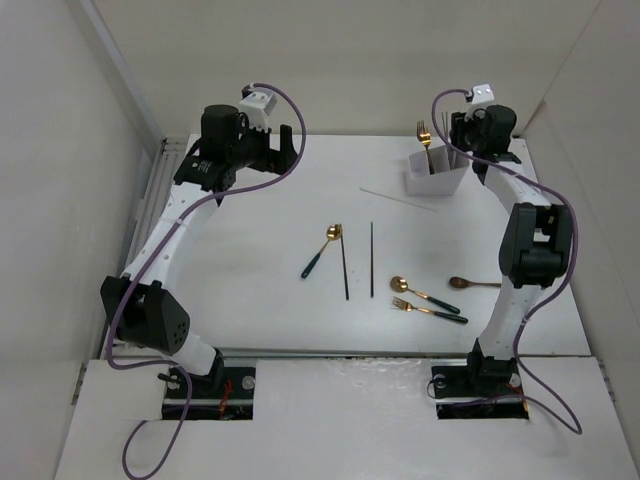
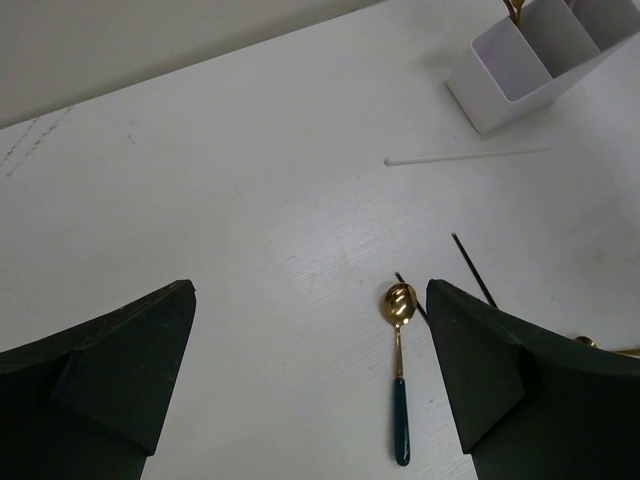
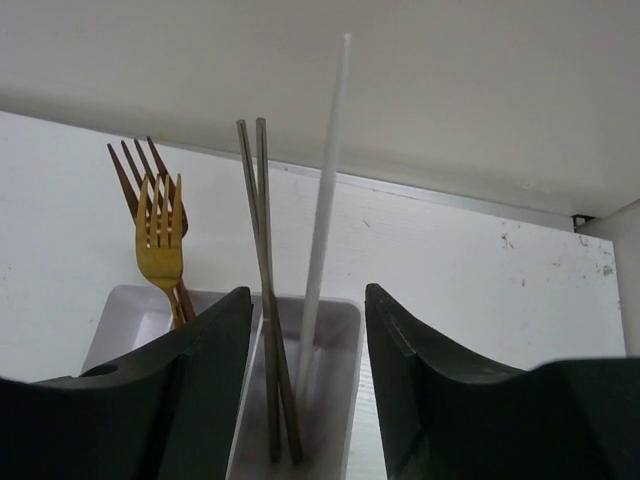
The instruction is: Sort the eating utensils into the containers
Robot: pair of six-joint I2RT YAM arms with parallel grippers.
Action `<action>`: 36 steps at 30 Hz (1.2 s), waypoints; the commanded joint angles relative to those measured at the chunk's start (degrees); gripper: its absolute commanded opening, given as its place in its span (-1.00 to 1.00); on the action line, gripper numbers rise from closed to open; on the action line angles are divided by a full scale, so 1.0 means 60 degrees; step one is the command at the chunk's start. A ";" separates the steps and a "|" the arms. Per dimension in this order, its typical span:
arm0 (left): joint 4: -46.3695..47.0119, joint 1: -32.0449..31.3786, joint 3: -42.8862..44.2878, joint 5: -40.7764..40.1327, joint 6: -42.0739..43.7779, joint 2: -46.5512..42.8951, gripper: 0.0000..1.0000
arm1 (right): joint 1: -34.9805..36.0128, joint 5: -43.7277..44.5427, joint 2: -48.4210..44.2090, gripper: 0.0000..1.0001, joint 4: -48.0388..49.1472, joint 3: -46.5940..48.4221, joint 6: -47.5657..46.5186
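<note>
Two arms: from above I see the left one raised over the far-left part of the table (image 1: pixel 250 215) and the right one reaching to the far right, over the holder.
Left gripper (image 2: pixel 310 300): jaws wide apart and holding nothing; it hangs above bare tabletop.
Right gripper (image 3: pixel 307 375): jaws apart, one finger on each side of the sticks standing in the holder; I see nothing clamped.
White holder (image 1: pixel 434 180): upright at the far right of the table, directly under the right gripper.
Silver chopsticks (image 3: pixel 262 260): a pair standing in the compartment between the right fingers, crossing low down.
White chopstick in holder (image 3: pixel 325 190): in the same compartment, leaning just beside the silver pair.
Gold forks (image 3: pixel 160 235): two, tines up, in the neighbouring compartment to the left in the wrist view.
White chopstick on table (image 1: pixel 398 200): lying flat, just in front of the holder.
Green-handled spoon (image 2: pixel 399 370): flat mid-table, gold bowl pointing away, seen between the left fingers.
Dark chopsticks (image 1: pixel 346 268): two lying roughly parallel, slightly apart, right of that spoon.
Second green-handled spoon (image 1: pixel 424 293): lying near the right arm.
Green-handled fork (image 1: pixel 430 309): just in front of it.
Brown spoon (image 1: pixel 474 283): flat, close to the right arm.
</note>
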 commanded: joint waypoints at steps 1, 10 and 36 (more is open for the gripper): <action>0.0328 -0.0041 -0.0034 -0.0010 0.0099 -0.0478 1.00 | 0.0072 -0.0134 -0.0614 0.09 0.0330 -0.0154 0.0057; 0.0416 -0.0041 -0.0210 -0.0010 0.0099 -0.0478 1.00 | 0.1315 -0.1551 -0.1846 0.34 -0.0676 -0.0683 -0.2104; 0.0767 -0.0041 -0.0956 0.0166 0.0099 -0.0844 1.00 | 0.3280 0.0144 0.3398 -0.64 -0.5776 0.4342 0.1258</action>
